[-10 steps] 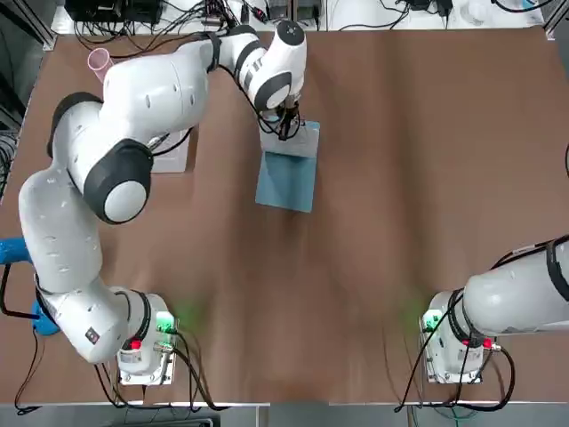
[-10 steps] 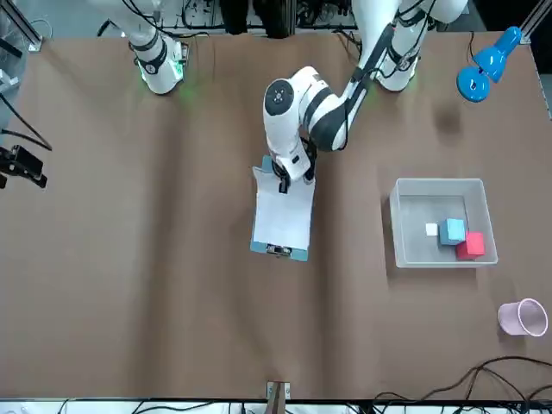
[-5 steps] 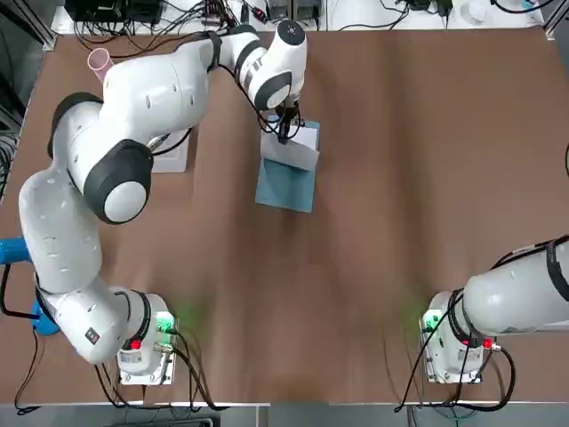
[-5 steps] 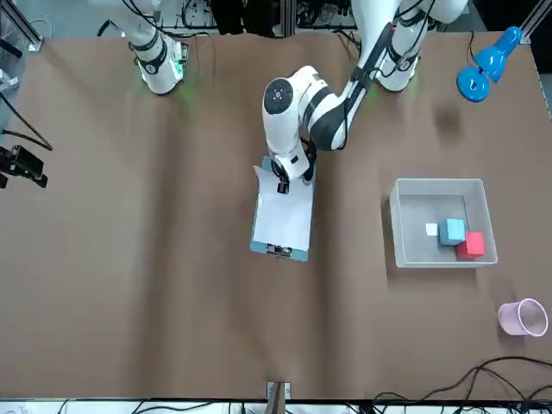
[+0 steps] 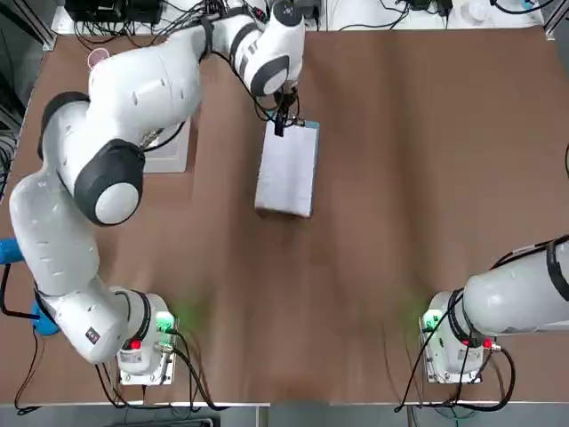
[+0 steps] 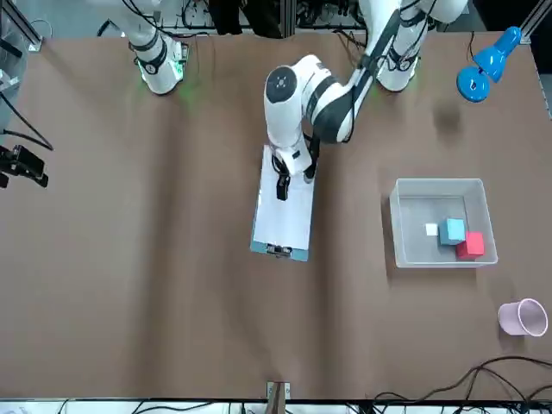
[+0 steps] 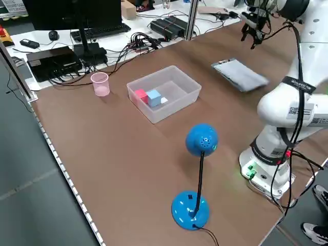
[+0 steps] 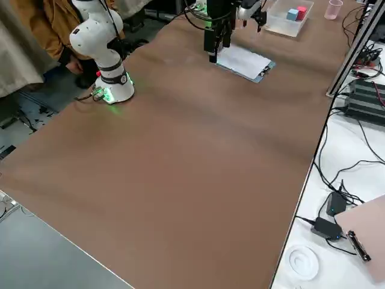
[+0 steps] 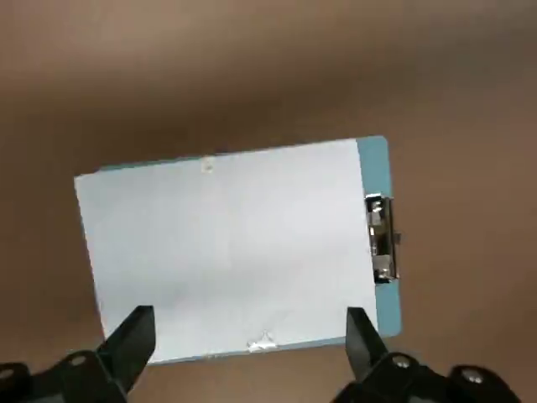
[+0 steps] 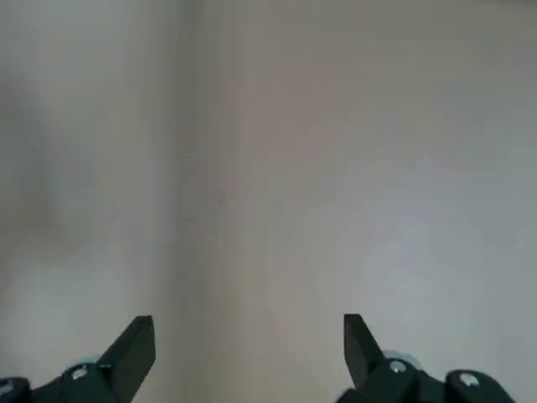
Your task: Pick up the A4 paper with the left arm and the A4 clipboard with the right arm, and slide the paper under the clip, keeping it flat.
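one sheet of paper [image 5: 286,169] lies flat on one blue clipboard [image 9: 374,154], covering nearly all of it; only a narrow blue strip shows along the short edge that carries the one clip [image 9: 378,238]. in the left wrist view the sheet's edge stops just short of the clip, not under it. the clipboard rests on the brown table [image 5: 400,178], towards its far side from the robot.

the left gripper [image 6: 281,185] hangs above the clipboard at the end opposite the clip, its two fingers [image 9: 134,336] spread apart and holding nothing. the left arm [image 5: 133,89] reaches from its base across to the clipboard. the right arm [image 5: 516,298] sits folded at its own base, well apart from the clipboard; the right gripper [image 10: 247,357] has its fingers parted too, grasping nothing, with only a blank pale surface in front of it.

to the clipboard's left, by the robot's sides, stands one clear bin [image 6: 438,223] holding three small blocks: one white, one blue, one red. beyond the bin from the clipboard is one pink cup [image 6: 523,317]. one blue desk lamp [image 7: 197,177] stands near the left arm's base. a person in a brown jacket [image 8: 45,24] is beside the table in the right side view.
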You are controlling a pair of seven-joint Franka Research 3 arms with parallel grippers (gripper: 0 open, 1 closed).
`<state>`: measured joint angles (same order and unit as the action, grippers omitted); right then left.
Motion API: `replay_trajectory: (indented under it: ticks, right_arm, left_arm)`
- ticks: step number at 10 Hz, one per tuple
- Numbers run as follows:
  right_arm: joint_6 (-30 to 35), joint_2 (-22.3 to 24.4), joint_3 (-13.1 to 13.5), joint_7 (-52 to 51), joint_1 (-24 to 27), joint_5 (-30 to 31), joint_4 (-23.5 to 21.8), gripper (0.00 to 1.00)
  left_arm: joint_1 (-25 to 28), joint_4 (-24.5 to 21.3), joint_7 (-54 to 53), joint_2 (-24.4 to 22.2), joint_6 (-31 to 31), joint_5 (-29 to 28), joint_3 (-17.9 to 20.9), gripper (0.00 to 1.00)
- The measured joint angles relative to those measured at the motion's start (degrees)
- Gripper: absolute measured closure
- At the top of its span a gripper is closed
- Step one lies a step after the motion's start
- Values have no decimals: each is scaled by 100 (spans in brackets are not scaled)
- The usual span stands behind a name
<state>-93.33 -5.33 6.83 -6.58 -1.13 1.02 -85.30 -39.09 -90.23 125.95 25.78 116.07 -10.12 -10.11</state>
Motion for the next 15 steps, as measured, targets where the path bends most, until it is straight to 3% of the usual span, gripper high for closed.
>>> replay_trajectory:
  ticks: [5, 8, 11, 12, 14, 15]
  right_arm:
    - [-1, 0, -9, 0, 0, 0, 0, 0]
    - [-2, 0, -9, 0, 0, 0, 0, 0]
    - [-4, 0, -9, 0, 0, 0, 0, 0]
    - [-5, 0, -9, 0, 0, 0, 0, 0]
    - [-5, 0, -9, 0, 0, 0, 0, 0]
    - [-6, 0, -9, 0, 0, 0, 0, 0]
  left_arm:
    - [724, 19, -1722, -881, -517, -10, 40, 0]
    - [1164, 20, -3401, -1387, -1035, 257, 41, 0]
    - [2021, 49, -5599, -1810, -1768, 773, 21, 0]
    - [2412, 67, -6362, -1918, -1978, 818, -79, 0]
    - [3406, 94, -7687, -2084, -2143, 838, -651, 0]
    - [3621, 96, -8428, -2132, -2163, 838, -747, 0]
